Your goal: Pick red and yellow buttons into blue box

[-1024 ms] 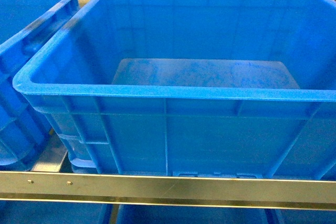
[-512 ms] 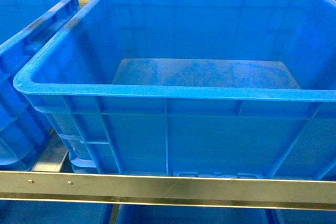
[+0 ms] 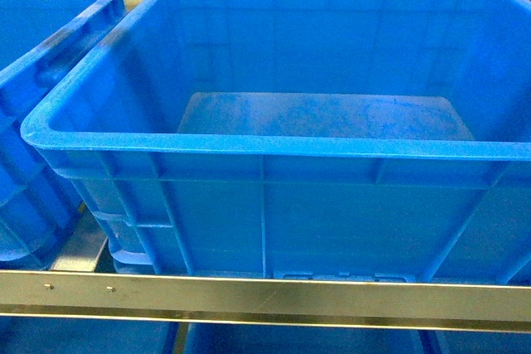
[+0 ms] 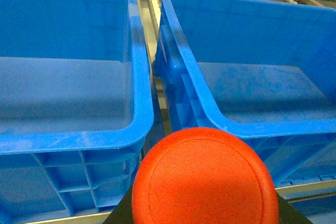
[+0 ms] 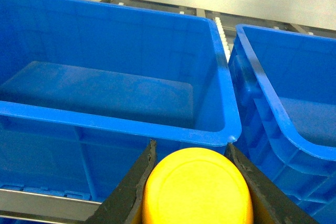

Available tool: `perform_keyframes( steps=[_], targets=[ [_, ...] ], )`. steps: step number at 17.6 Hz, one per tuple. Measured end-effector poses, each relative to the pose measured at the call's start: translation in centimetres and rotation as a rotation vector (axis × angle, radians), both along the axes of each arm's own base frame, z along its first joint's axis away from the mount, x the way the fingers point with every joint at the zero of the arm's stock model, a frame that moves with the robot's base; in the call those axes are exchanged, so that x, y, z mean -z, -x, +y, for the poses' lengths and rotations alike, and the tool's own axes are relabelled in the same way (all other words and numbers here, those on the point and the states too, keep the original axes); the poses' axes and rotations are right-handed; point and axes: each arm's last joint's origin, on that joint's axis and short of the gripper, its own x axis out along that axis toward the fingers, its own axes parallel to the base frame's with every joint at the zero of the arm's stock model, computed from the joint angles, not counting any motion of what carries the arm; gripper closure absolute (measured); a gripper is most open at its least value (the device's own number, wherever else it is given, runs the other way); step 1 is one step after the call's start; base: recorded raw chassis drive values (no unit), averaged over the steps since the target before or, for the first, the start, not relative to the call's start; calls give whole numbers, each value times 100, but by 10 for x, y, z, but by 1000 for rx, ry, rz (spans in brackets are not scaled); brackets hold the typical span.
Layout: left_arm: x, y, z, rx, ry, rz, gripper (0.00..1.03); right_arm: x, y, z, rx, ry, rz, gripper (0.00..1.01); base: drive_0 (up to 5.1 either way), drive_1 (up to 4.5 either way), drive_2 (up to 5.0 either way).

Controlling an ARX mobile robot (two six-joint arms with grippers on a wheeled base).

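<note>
The blue box fills the head view, and nothing lies on its floor. Neither gripper shows in that view. In the left wrist view the red button sits close to the camera in front of the box's near rim. My left gripper is shut on it, its fingers almost hidden behind the cap. In the right wrist view the yellow button is clamped between the dark fingers of my right gripper, just short of the box's near rim.
A second blue crate stands to the left of the box, seen also in the left wrist view as the left crate. Another crate stands to its right. A metal shelf rail runs across in front.
</note>
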Motion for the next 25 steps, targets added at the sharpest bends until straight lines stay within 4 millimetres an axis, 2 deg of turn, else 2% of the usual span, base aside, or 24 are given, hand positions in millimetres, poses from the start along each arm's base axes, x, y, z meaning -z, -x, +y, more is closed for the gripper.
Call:
perform_keyframes(
  steps=[25],
  targets=[
    [0, 0, 0, 0, 0, 0, 79, 0, 0, 0, 0, 2, 0, 68, 0, 0, 0]
  ],
)
